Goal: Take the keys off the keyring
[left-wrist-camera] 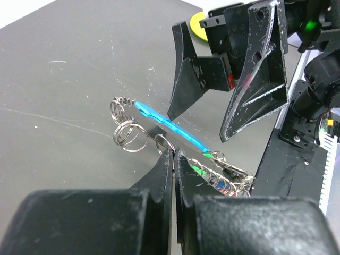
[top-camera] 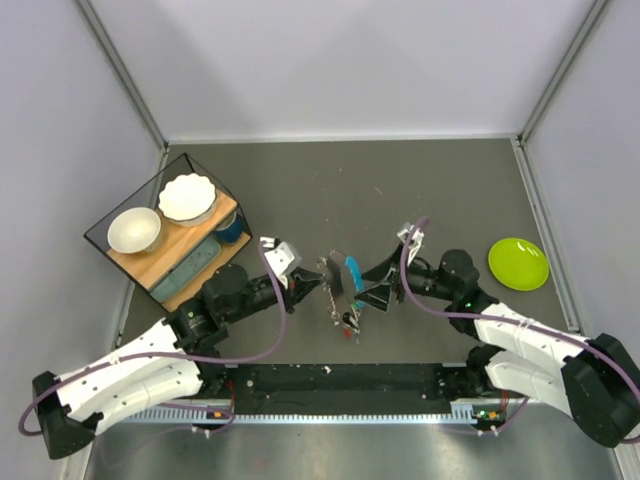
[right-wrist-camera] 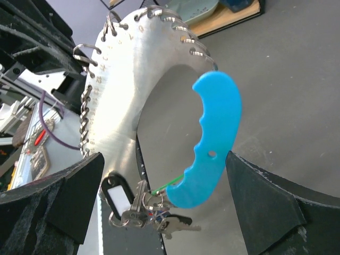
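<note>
A bunch of small silver keys (right-wrist-camera: 159,215) hangs with a black tag (right-wrist-camera: 113,194) from thin keyring loops (right-wrist-camera: 151,197). The loops hang at the lower end of a curved silver plate (right-wrist-camera: 119,85), which has several rings along its edge and a cyan handle (right-wrist-camera: 212,135). My left gripper (left-wrist-camera: 173,154) is shut on the plate's edge and holds it up off the table; rings (left-wrist-camera: 127,133) and keys (left-wrist-camera: 226,172) show either side of its fingers. My right gripper (right-wrist-camera: 164,159) is open, its fingers (left-wrist-camera: 191,79) either side of the cyan handle without touching. In the top view the keys (top-camera: 349,320) dangle between the grippers.
A black-framed wooden shelf (top-camera: 205,228) with two white bowls (top-camera: 134,230) stands at the left. A lime-green plate (top-camera: 518,264) lies at the right. The dark table mat (top-camera: 420,180) is bounded by white walls with metal rails.
</note>
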`<act>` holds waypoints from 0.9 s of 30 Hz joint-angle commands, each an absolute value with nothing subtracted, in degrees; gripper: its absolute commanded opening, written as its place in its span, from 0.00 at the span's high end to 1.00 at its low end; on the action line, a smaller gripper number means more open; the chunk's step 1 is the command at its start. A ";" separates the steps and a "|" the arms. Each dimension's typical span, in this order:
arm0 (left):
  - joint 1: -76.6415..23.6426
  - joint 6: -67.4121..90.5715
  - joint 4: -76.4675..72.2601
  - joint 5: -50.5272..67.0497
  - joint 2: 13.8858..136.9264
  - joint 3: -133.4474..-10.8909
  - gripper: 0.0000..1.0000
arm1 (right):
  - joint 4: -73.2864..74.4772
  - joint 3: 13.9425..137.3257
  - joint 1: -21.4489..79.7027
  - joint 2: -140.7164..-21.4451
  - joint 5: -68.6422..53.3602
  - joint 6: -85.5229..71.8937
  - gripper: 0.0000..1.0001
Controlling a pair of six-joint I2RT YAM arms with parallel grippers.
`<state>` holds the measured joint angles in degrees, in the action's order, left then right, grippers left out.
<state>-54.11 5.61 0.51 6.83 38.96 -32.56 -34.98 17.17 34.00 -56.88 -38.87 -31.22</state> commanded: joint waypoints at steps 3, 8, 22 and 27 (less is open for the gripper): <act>-54.23 4.13 -2.20 6.59 35.60 -34.01 1.00 | -44.21 16.70 33.22 -58.18 -43.94 -34.63 0.01; -54.23 3.52 -1.14 5.19 33.75 -34.54 1.00 | -42.37 17.49 33.13 -58.45 -42.90 -34.54 0.01; -54.23 3.43 0.71 4.04 31.12 -35.77 1.00 | -39.73 17.67 33.13 -56.86 -40.96 -35.16 0.01; -54.23 3.78 0.44 4.75 30.59 -36.74 1.00 | -45.76 17.49 33.05 -61.87 -43.33 -38.84 0.01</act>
